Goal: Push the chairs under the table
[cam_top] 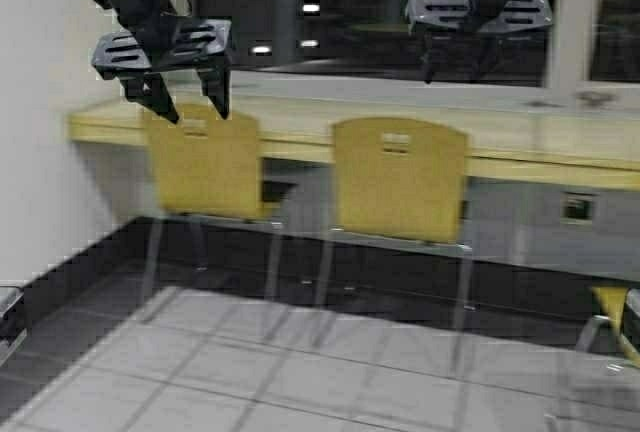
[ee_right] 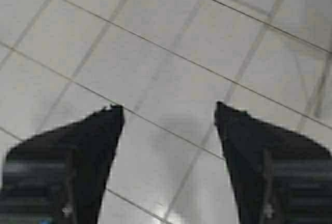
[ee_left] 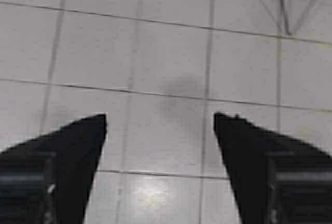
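Third chair [cam_top: 612, 314] cut off by frame edge, rt side.

Motion-blurred views; ceiling lights glare on floor tiles [ee_left: 155, 203].

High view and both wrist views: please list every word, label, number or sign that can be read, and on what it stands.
None can be read.
The chairs, table and both grippers carry no visible text.
A small dark wall plate under the table is too blurred to tell.
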